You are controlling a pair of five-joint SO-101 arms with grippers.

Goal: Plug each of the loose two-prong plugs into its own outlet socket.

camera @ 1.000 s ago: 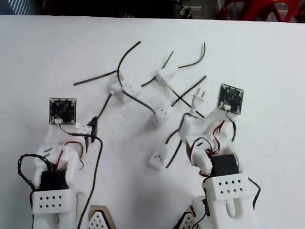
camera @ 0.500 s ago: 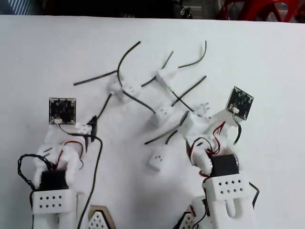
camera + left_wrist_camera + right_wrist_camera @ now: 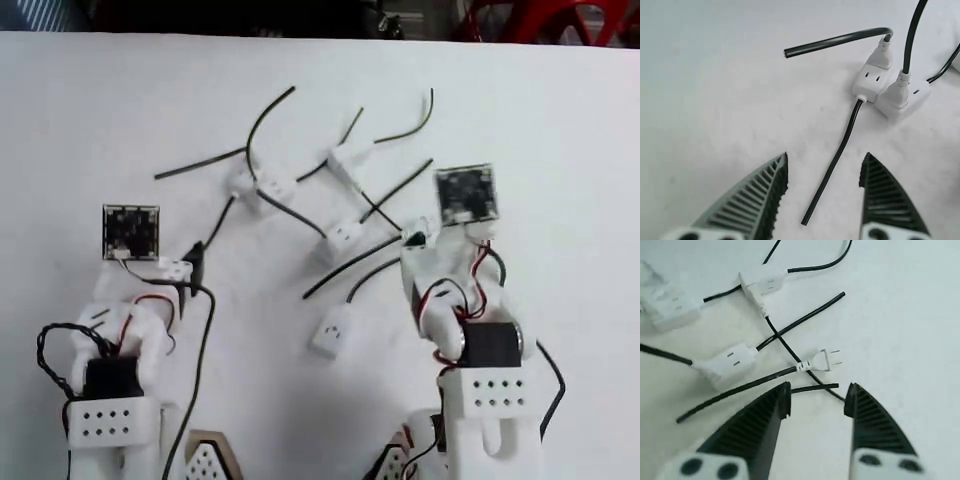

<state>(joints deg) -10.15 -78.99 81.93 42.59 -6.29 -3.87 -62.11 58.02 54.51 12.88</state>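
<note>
White two-prong plug point(image 3: 817, 362), black-corded, lies flat on the white surface point(image 3: 900, 300) just ahead of the right jaws, which stand wide and empty. It is probably light, with thin bendable prongs, so grip the moulded body. Left jaws also stand wide and empty.

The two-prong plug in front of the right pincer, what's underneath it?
The plug rests on the white table. A black cord seems to pass beneath its neck; the bit right at the crossing is covered.
</note>
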